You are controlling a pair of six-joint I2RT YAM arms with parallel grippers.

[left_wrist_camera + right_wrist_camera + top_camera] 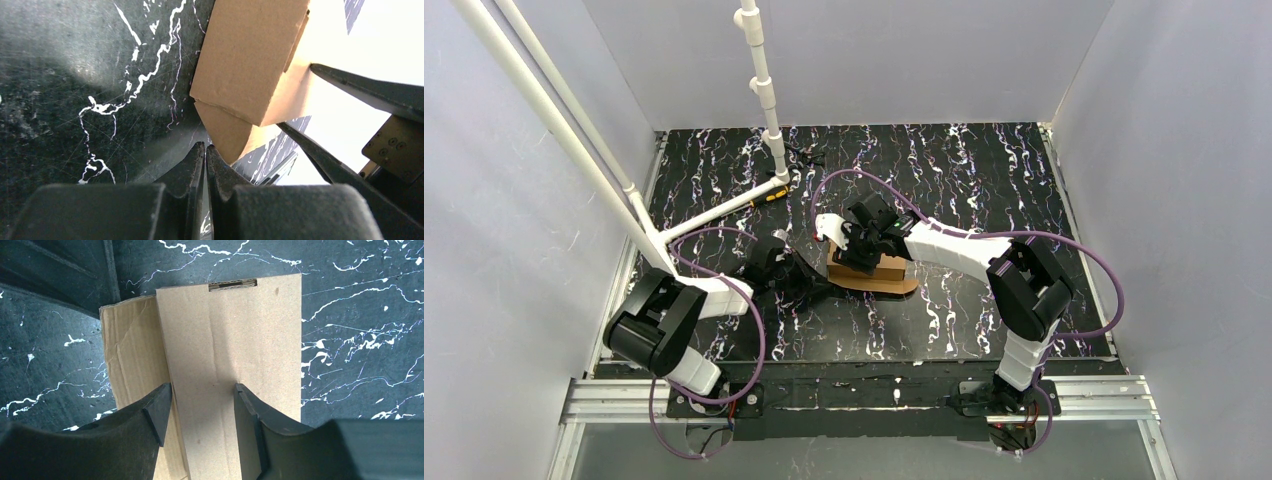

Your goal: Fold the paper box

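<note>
matte brown corrugated paper box, flap creased; right gripper fingers apart over it, left gripper pinched together.

There is one brown paper box on one black marbled bench. There are two robot arms, the left arm and the right arm. Each arm carries one tool, making two: the left tool and the right tool. There are two purple cables, the left cable and the right cable. There is one small black-and-orange screwdriver.
</note>
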